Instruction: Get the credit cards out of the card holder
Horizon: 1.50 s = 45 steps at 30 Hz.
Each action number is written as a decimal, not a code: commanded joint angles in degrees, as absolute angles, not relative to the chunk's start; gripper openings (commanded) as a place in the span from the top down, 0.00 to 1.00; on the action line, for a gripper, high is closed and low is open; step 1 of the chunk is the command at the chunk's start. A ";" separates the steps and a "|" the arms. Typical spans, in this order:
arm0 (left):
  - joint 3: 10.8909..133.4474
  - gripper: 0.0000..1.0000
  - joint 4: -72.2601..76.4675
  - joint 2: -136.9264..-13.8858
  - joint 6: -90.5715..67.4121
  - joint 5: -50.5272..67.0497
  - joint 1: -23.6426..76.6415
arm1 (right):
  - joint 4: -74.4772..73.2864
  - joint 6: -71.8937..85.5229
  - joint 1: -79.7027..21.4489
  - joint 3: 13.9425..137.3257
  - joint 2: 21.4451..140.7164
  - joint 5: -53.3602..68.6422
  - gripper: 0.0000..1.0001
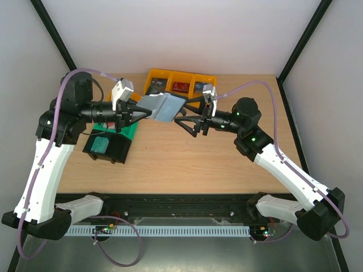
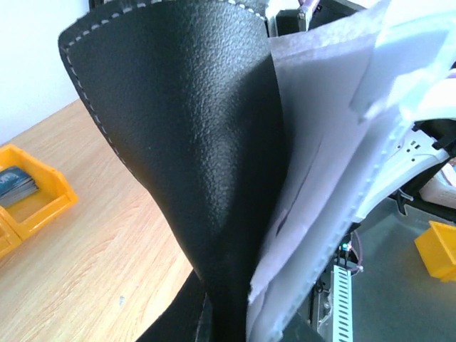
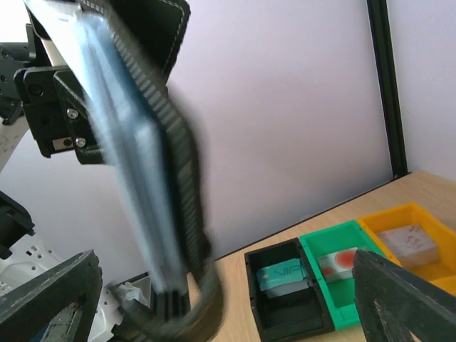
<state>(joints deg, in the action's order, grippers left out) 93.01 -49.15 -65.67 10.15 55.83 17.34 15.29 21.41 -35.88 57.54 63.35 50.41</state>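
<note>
The pale wooden table [image 1: 187, 164] carried four plastic bins along its far and left part: a yellow divided bin [image 1: 169, 75] at the back edge, a green bin [image 1: 128, 131] to the left, a second yellow bin beside it, and a black bin [image 1: 116, 153] touching the green one on its near side.

Above the table, between the two arms and clear of the wood, hung the small black leather-like bifold card holder [image 1: 164, 106]. It hung open, with its grained, white-stitched outer face towards the left wrist camera and its grey-blue clear pockets on the other side. The left gripper [image 1: 146, 111] was pressed together on the holder's left edge and carried it. The right gripper [image 1: 182, 111] was spread wide, one finger on each side of the holder's right edge and gripping nothing. In its own camera both fingers stood well apart from the holder.

Whether any card sat in the pockets could not be told.

Thick packs lay in the bins: a teal pack [image 3: 279, 274] in the black bin, a red-and-white pack [image 3: 335, 263] in the green one, and a dark pack [image 1: 159, 86], a red pack [image 1: 181, 86] and a blue pack [image 1: 201, 86] in the yellow compartments.
</note>
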 commanded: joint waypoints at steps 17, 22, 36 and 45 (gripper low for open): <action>94.92 0.98 -51.18 -64.52 11.99 63.03 14.95 | 7.55 6.87 -35.86 66.09 65.96 51.52 0.22; 94.88 0.98 -51.86 -64.41 12.73 63.52 14.66 | 4.22 4.77 -35.86 68.46 68.02 53.15 0.26; 95.41 0.98 -53.41 -64.43 14.40 64.88 14.14 | 0.27 1.04 -34.54 68.26 67.88 52.56 0.17; 93.70 0.98 -52.94 -64.33 14.27 65.32 13.97 | 6.99 8.45 -34.54 68.52 68.50 58.97 0.15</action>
<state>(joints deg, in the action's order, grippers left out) 93.80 -53.23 -65.08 13.58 62.98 14.41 1.10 4.40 -34.76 67.13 68.71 55.27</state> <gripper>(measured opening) 0.063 0.840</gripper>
